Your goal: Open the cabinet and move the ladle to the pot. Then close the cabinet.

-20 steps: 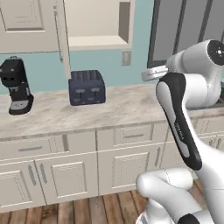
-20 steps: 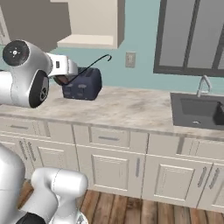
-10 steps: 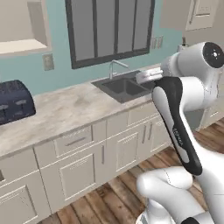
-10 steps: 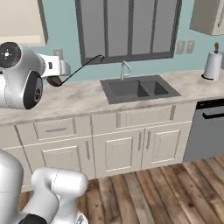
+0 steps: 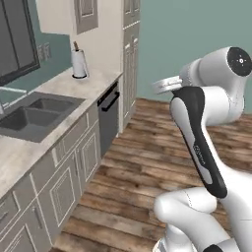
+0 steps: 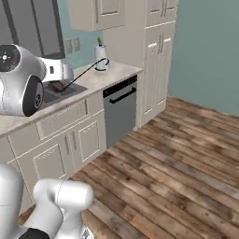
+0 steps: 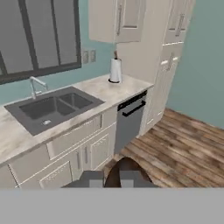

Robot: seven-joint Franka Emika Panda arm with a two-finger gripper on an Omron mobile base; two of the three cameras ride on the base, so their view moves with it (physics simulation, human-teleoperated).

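now that the base has swung past the toaster stretch to the sink (image 7: 52,109) and dishwasher (image 6: 120,109) end, the gripper (image 7: 111,178) stays narrowly clamped on the ladle (image 6: 84,73), carried above the counter (image 6: 70,100); the pot probably lies further on.

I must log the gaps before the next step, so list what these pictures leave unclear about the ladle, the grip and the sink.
- Ladle: hand view, the bowl is cut by the bottom band.
- Gripper: hand view, the fingertips are partly cut off; the contact with the ladle is not plain.
- Sink: left base view, its left part runs off the edge.
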